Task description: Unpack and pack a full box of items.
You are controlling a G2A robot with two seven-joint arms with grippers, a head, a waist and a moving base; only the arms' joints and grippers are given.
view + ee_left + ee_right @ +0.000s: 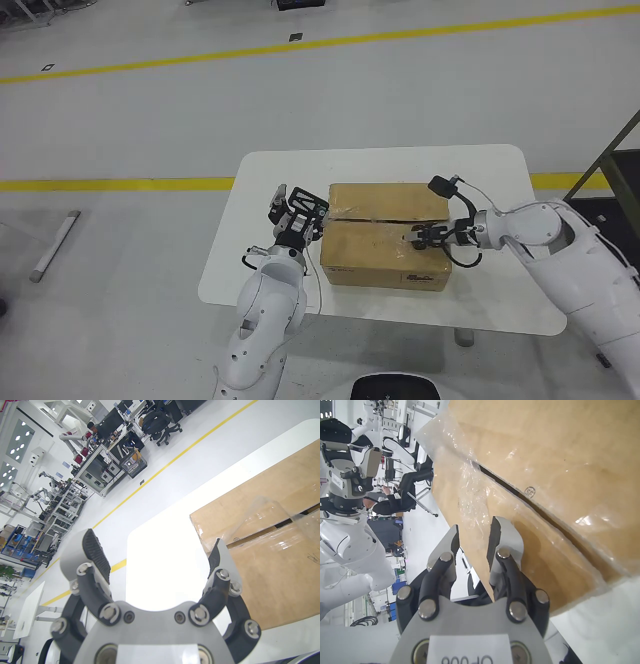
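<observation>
Top view: brown taped cardboard box (385, 235) sits mid white table (480, 165), flaps shut. L wrist view: left gripper (153, 540) spread wide, just beside box end, no contact. R wrist view: right gripper (475, 530) fingers narrowly apart over near flap, beside centre seam (545, 510); rec. catch tape edge, peel along seam.

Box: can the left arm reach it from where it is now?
Probably yes. The left arm holds its open fingers right at the end of the box, above bare table, with nothing standing between.
</observation>
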